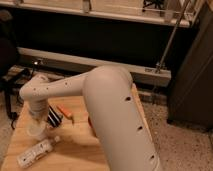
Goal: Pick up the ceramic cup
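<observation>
The ceramic cup [37,131] is a small white round cup on the wooden table [75,150], near its left side. My gripper [52,118] hangs at the end of the big white arm [107,107], just above and to the right of the cup, very close to it. The white wrist [36,100] stands directly over the cup and hides part of its rim. I cannot make out whether the gripper touches the cup.
A clear plastic bottle [35,152] with a white cap lies in front of the cup. A small orange object [65,112] lies right of the gripper. The arm hides all but a sliver of the orange-red bowl [90,123]. A black chair [7,55] stands at left.
</observation>
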Controlling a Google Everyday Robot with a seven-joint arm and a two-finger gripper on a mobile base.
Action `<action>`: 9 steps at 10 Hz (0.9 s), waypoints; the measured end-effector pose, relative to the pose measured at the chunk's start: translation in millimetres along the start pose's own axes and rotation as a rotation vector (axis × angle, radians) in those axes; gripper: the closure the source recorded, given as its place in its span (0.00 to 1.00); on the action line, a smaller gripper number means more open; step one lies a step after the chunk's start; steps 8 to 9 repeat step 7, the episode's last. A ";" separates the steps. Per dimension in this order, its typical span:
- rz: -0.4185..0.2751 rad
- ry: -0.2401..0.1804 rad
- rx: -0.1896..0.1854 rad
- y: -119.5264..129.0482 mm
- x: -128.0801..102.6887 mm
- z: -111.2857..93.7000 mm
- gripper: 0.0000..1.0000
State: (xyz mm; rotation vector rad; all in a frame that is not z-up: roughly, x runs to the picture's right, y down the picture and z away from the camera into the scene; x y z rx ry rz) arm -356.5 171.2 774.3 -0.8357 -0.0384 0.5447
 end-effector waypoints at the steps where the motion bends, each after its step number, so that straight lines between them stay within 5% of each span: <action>1: -0.009 -0.010 -0.006 0.2 -2.9 -0.8 0.81; 5: -0.027 -0.148 -0.074 1.5 -19.9 -32.1 0.82; 9: -0.032 -0.149 -0.077 4.7 -21.6 -32.0 0.82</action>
